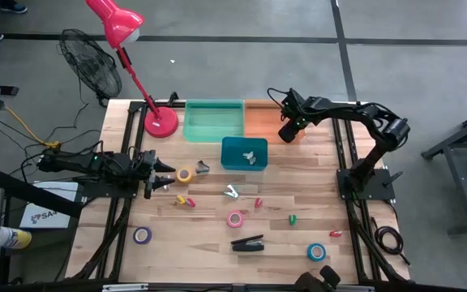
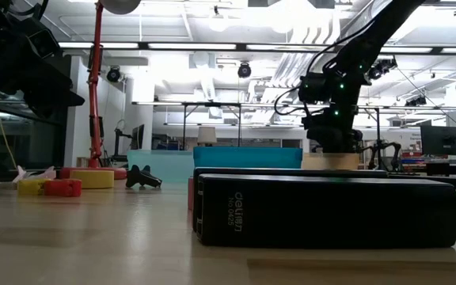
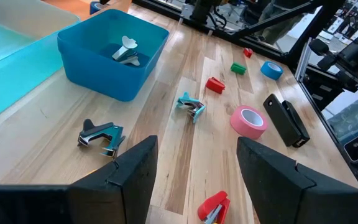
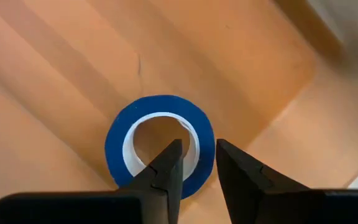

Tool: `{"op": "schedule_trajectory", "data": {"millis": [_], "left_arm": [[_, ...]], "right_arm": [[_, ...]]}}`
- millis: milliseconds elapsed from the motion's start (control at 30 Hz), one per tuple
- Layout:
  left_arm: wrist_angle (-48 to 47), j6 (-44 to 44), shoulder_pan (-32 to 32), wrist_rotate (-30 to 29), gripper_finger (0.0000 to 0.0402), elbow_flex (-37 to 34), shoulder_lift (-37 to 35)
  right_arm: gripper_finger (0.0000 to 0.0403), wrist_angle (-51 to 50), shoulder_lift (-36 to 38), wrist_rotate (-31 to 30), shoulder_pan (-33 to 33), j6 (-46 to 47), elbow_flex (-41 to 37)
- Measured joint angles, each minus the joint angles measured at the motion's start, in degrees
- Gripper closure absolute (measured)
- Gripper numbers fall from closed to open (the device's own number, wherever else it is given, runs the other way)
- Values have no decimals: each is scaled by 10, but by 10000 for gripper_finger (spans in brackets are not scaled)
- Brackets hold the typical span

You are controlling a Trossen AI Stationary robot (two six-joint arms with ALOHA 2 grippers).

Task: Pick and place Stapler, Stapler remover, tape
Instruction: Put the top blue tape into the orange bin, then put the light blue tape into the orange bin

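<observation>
My right gripper points down into the orange bin at the table's far edge. A blue tape roll lies flat on the bin's floor under it. The fingers stand a little apart, astride the roll's wall. My left gripper waits open at the table's left side. The black stapler lies near the front edge. One staple remover lies by a yellow tape roll, and another lies mid-table. Pink, purple and teal rolls lie flat on the wood. My right gripper comes at the blue roll from above, slanting down. One finger stands over the roll's hollow core and the other outside its wall. Whether the fingers touch the wall, I cannot tell. The roll rests flat on the bin floor.
A green bin stands left of the orange one. A small blue box in front of them holds a staple remover. A red desk lamp stands at the far left. Small red and green bits lie scattered mid-table.
</observation>
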State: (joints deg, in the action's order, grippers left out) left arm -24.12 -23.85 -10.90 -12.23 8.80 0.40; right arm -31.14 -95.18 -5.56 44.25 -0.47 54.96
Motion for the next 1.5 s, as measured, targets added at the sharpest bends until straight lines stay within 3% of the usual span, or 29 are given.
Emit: {"op": "schedule_trajectory", "data": {"millis": [267,500,667,900,1100,1500], "left_arm": [[0,0,0,0,184,0,0],[0,0,0,0,184,0,0],[0,0,0,0,184,0,0],[0,0,0,0,184,0,0],[0,0,0,0,184,0,0],[0,0,0,0,184,0,0]], "right_arm": [[251,-47,0,-2,0,6,15],[222,-123,0,-2,0,5,84],[223,-226,0,15,0,5,151],[226,-342,9,99,-10,61,200],[226,-353,68,146,-47,122,187],[226,-369,196,147,-161,288,183]]}}
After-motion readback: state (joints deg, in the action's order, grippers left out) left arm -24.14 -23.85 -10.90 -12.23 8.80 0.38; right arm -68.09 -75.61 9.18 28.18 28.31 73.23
